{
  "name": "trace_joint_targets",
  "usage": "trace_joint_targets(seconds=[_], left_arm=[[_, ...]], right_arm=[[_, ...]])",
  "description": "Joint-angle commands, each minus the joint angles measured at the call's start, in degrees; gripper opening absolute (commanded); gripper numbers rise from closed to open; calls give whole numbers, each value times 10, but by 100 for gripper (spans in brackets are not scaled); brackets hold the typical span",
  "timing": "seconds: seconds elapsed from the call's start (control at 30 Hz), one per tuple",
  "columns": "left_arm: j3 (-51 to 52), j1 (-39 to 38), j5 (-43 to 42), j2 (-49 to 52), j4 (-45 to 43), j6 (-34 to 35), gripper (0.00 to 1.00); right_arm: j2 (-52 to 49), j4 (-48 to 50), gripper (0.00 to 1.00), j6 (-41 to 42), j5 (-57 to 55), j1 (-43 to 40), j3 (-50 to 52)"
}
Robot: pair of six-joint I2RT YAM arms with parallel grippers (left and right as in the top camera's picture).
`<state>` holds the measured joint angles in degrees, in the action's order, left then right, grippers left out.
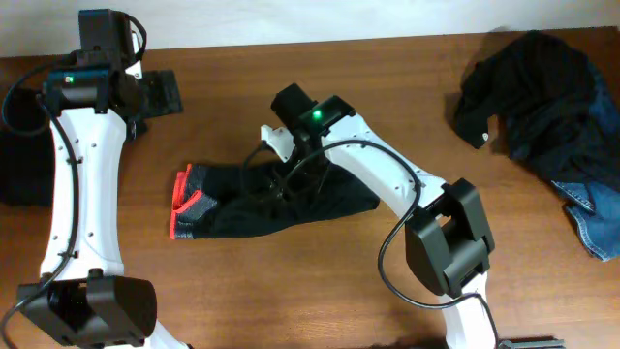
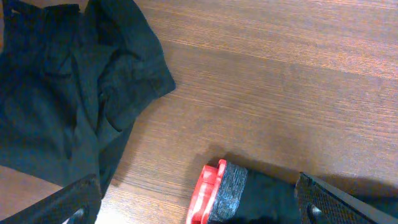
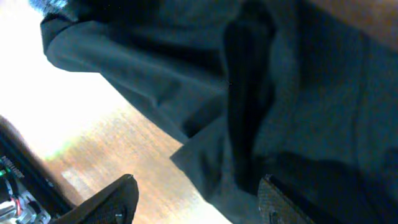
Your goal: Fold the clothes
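Three lots of clothes are lying on the wooden table (image 1: 407, 87), and two arms are reaching over it. At the far left edge, one dark garment (image 1: 19, 165) is lying crumpled, partly cut off by the frame. To its right, the left gripper (image 1: 153, 93) is hovering near the table's far side, its two fingers standing wide apart and holding nothing. In the middle, one black garment (image 1: 252, 218) with a red-and-grey band (image 1: 189, 204) at its left end is lying roughly flat. The right gripper (image 3: 196, 202) is hanging over this garment's upper middle, its two fingers (image 3: 115, 199) spread apart with nothing clamped. At the far right, one heap of dark clothes (image 1: 533, 87) is sitting bunched, with one piece of blue denim (image 1: 593, 218) sticking out at its lower right.
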<state>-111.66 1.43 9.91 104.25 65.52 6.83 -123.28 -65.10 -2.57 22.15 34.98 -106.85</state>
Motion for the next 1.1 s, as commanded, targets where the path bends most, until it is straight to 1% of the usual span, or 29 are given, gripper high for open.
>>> trace_joint_targets(seconds=[0.0, 0.07, 0.1, 0.13, 0.17, 0.2, 0.23, 0.27, 0.47, 0.6, 0.67, 0.83, 1.07], left_arm=[[-10, 2, 2, -10, 0, -9, 99], [-10, 2, 2, -10, 0, -9, 99], [-10, 2, 2, -10, 0, -9, 99], [-10, 2, 2, -10, 1, -9, 99], [-10, 2, 2, -10, 1, -9, 99], [-10, 2, 2, -10, 1, -9, 99], [-10, 2, 2, -10, 0, -9, 99], [-10, 2, 2, -10, 1, -9, 99], [-10, 2, 2, -10, 0, -9, 99], [-10, 2, 2, -10, 0, -9, 99], [-10, 2, 2, -10, 0, -9, 99], [-10, 2, 2, -10, 0, -9, 99], [-10, 2, 4, -10, -2, -9, 99]], right_arm=[[-2, -1, 67, 1, 1, 11, -11], [-2, 0, 67, 21, -11, 5, -11], [-2, 0, 64, 33, -20, 1, -11], [-2, 0, 56, 40, -23, -5, -11], [-2, 1, 43, 45, -23, -10, -12], [-2, 1, 27, 51, -23, -17, -13], [-2, 2, 8, 59, -23, -25, -14], [-2, 4, 4, 61, -22, -30, -15], [-2, 19, 4, 61, -20, -42, -15], [-2, 28, 4, 97, -74, -42, -14], [-2, 31, 4, 102, -90, -42, -14], [-2, 32, 4, 111, -90, -39, -9], [-2, 52, 4, 121, -84, -21, 25]])
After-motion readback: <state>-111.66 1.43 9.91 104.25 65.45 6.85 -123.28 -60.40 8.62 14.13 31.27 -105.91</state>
